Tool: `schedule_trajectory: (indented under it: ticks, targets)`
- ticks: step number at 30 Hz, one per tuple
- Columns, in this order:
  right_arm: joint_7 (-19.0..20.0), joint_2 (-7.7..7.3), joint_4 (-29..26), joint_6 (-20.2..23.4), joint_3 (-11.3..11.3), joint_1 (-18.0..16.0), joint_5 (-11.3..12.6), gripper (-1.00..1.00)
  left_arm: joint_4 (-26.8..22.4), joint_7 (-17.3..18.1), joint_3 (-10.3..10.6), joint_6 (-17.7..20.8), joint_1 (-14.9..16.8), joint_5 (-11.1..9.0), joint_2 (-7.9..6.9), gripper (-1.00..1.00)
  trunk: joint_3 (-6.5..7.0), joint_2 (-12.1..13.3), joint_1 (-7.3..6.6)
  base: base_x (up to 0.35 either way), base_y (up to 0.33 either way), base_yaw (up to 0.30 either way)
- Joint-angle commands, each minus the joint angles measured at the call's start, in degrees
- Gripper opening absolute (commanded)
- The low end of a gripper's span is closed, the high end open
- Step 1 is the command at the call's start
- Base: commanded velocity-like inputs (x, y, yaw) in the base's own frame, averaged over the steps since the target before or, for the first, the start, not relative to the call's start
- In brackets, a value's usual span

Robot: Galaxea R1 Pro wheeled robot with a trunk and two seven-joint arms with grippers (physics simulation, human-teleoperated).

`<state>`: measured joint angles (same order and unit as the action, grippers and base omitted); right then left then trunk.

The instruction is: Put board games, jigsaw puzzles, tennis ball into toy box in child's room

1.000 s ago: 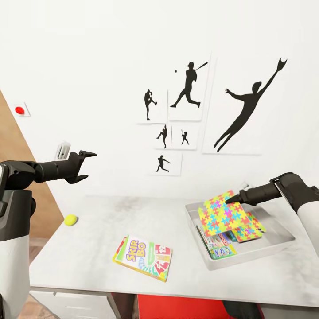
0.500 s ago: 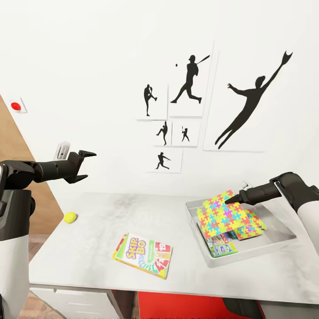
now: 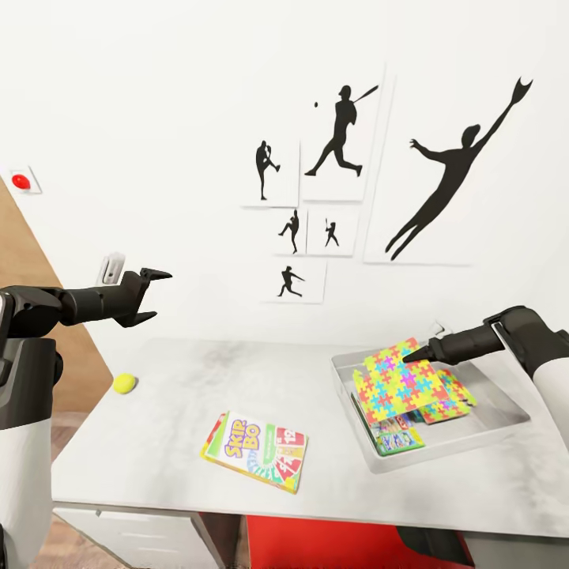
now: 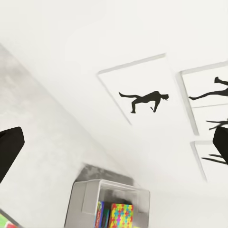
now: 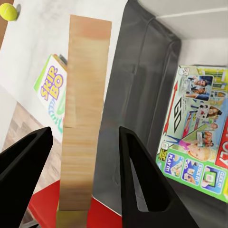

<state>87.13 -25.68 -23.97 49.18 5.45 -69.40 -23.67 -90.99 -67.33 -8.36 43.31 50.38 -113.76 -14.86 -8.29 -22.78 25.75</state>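
One jigsaw puzzle (image 3: 391, 387) stands tilted over the grey toy box (image 3: 450, 456), its top edge in my right gripper (image 3: 407, 359). In the right wrist view the fingers flank its wood-coloured edge (image 5: 85, 118). A second jigsaw puzzle (image 3: 452, 403) and board games (image 3: 395, 436) lie in the box; one game's printed face (image 5: 199, 137) shows beside the box wall (image 5: 142, 95). The SKIP-BO board game (image 3: 254, 452) lies flat on the table (image 3: 158, 450). The tennis ball (image 3: 123, 383) rests near the table's left edge. My left gripper (image 3: 162, 296) hangs open above it, holding nothing.
Baseball-player silhouette pictures (image 3: 340, 134) hang on the white wall behind the table. A red round button (image 3: 20, 182) sits on the wall at far left. A red chair (image 3: 316, 545) stands under the front edge, beside white drawers (image 3: 126, 537).
The whole picture has shifted a little, so the camera moved. Both arms, the tilted jigsaw puzzle, the SKIP-BO box and the ball keep their places.
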Motion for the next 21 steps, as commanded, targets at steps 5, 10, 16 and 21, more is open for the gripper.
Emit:
schedule_trajectory:
  ticks: [5, 10, 16, 21]
  targets:
    - [0.5, -0.12, -0.3, 0.6, 0.1, -0.6, -0.5, -1.00, 0.0, -0.5, -0.1, 0.4, 0.1, -0.4, -0.01, 1.00, -0.61, -0.1, 0.04, 0.000, 0.000, 0.000]
    - [0.5, -0.15, -0.3, 0.6, 0.1, -1.8, -0.5, -1.00, 0.0, -0.5, -0.1, 0.4, 0.3, -0.5, -0.11, 1.00, -1.08, -0.1, 0.04, 0.000, 0.000, 0.000]
    - [1.2, 0.08, -0.2, -0.2, 0.1, -2.2, -0.5, -1.00, 0.0, -0.5, -0.1, 0.4, 0.3, -0.5, -0.21, 1.00, -1.64, -0.1, 0.04, 0.000, 0.000, 0.000]
    - [1.6, 0.10, 0.0, -2.2, 0.1, -2.3, -0.4, -1.00, 0.0, -0.5, -0.1, 0.4, 0.4, -0.5, -0.28, 1.00, -2.11, -0.1, 0.04, 0.000, 0.000, 0.000]
